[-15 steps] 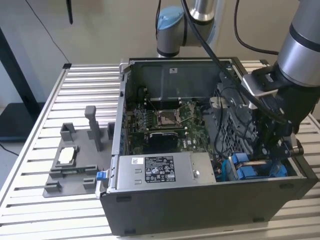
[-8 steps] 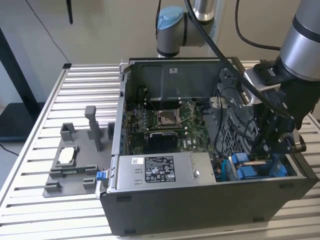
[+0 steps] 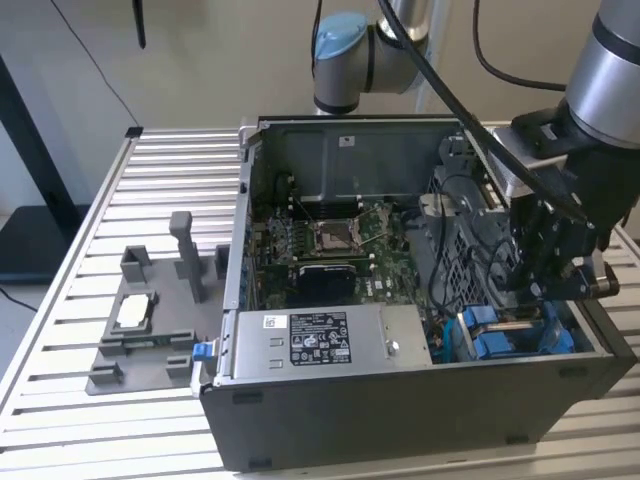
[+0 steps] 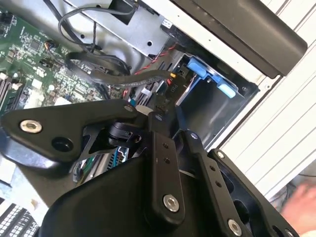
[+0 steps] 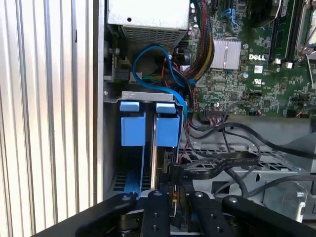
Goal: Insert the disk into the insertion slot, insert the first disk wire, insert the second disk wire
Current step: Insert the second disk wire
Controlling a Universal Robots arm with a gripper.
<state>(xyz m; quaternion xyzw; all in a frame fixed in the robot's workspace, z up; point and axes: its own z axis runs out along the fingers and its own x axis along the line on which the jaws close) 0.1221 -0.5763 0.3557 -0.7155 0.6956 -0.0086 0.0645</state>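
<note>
The disk sits in the insertion slot of the drive bay at the open computer case's corner, its blue carrier frame [image 5: 167, 129] [image 4: 207, 74] [image 3: 490, 335] showing at the bay's mouth. A black disk wire plug [image 5: 176, 171] [image 4: 165, 95] on a flat black cable sits against the disk's end. My gripper [image 5: 176, 200] [image 4: 154, 112] [image 3: 545, 290] is right over the bay, shut on that plug. In the exterior view the black gripper body hides the plug, but most of the disk's upper edge shows.
A second blue carrier [image 5: 132, 128] sits beside the first. Loose black and blue cables [image 5: 163, 74] cross between bay and motherboard [image 3: 335, 240]. The silver power-supply box [image 3: 320, 340] lies along the case front. A grey fixture [image 3: 140, 325] stands on the slatted table on the exterior view's left.
</note>
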